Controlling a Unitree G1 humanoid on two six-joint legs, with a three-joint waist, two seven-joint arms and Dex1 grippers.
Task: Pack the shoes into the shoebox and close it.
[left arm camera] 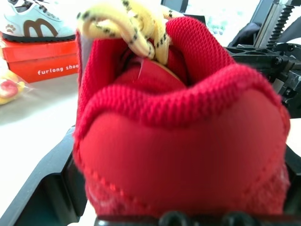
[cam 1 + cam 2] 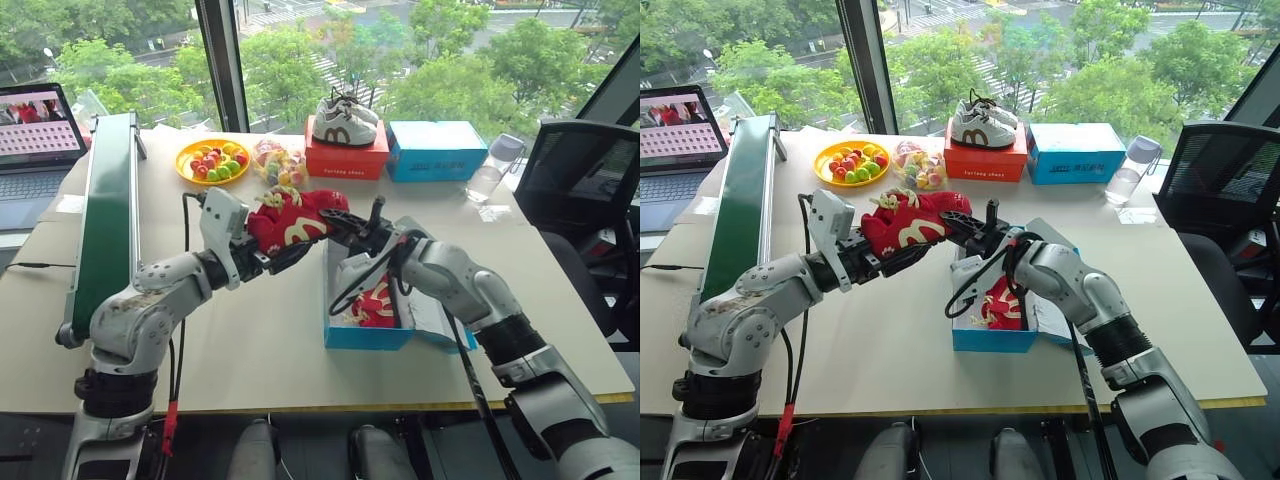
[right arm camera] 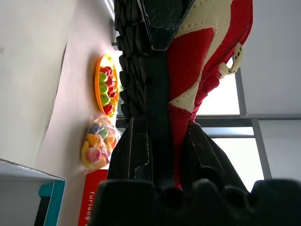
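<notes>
My right gripper (image 2: 345, 224) is clamped on the toe of a red shoe (image 2: 295, 222), held in the air between both arms. My left gripper (image 2: 275, 255) stands spread around the shoe's heel, fingers (image 1: 44, 188) wide on either side. Just below, the second shoe (image 2: 377, 303) lies inside the blue shoebox (image 2: 368, 336) on the table (image 2: 250, 340).

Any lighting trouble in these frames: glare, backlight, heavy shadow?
Left eye view: even daylight, only soft shadows on the table. Right wrist view: the window is blown out white, so the red shoe shows backlit, its sole dark. Left wrist view: white glare behind the red shoe.
</notes>
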